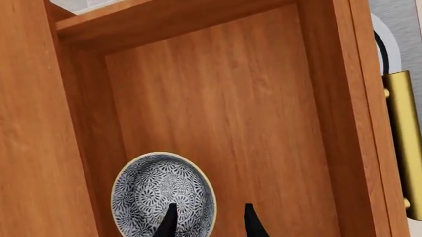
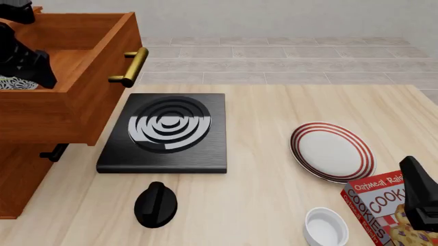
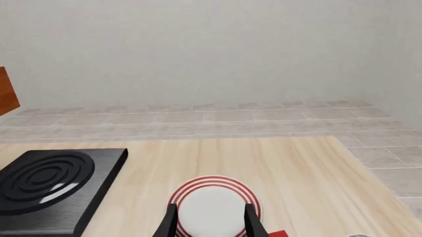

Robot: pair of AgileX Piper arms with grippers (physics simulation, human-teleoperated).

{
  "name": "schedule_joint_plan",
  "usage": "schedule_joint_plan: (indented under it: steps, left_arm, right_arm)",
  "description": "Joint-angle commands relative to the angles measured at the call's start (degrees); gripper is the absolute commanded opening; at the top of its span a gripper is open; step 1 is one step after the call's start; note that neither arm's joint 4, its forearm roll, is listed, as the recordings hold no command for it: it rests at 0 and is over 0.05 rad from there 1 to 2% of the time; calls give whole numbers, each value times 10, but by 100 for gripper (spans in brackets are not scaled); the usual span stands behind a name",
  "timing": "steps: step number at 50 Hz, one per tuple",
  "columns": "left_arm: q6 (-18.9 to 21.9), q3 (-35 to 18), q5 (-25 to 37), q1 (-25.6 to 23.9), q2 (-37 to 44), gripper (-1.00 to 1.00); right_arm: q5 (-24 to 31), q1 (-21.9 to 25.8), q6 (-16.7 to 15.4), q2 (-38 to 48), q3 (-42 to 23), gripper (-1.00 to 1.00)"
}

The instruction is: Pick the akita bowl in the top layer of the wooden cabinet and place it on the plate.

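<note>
The top layer (image 2: 82,102) of the wooden cabinet (image 2: 20,174) is pulled out, brass handle (image 2: 130,66) forward. In the left wrist view the speckled akita bowl (image 1: 161,195) rests on the drawer floor by a side wall. My left gripper (image 1: 207,221) is open just above it, one finger over the bowl's inside and the other outside its rim. From the front only a sliver of the bowl (image 2: 12,83) shows behind the left arm (image 2: 24,56). The red-ringed plate (image 2: 332,152) lies at the right. My right gripper (image 3: 209,224) hangs open to the right of the plate (image 3: 214,207), holding nothing.
A black stove (image 2: 167,130) with grey rings sits to the right of the cabinet, with a black knob (image 2: 156,204) nearer me. A white ramekin (image 2: 325,227) and a cookie box (image 2: 383,205) stand beside the right arm (image 2: 421,195).
</note>
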Motion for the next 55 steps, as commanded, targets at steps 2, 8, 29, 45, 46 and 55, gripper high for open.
schedule_joint_plan:
  steps: [2,8,29,45,46,55]
  left_arm:
    - [-2,6,-1,0,0,100]
    - [-2,14,-5,1,0,100]
    - [18,23,-16,0,-8,-100]
    - [9,11,-7,-38,-18,-100]
    - [4,10,-6,-44,-18,-100]
    - [-5,-12,0,-62,-17,-100]
  right_arm:
    - [0,0,0,0,0,100]
    - [0,0,0,0,-1,100]
    - [1,-1,0,0,-1,100]
    - [1,-1,0,0,-2,100]
    - [1,-1,0,0,-2,100]
    - [1,-1,0,0,-2,100]
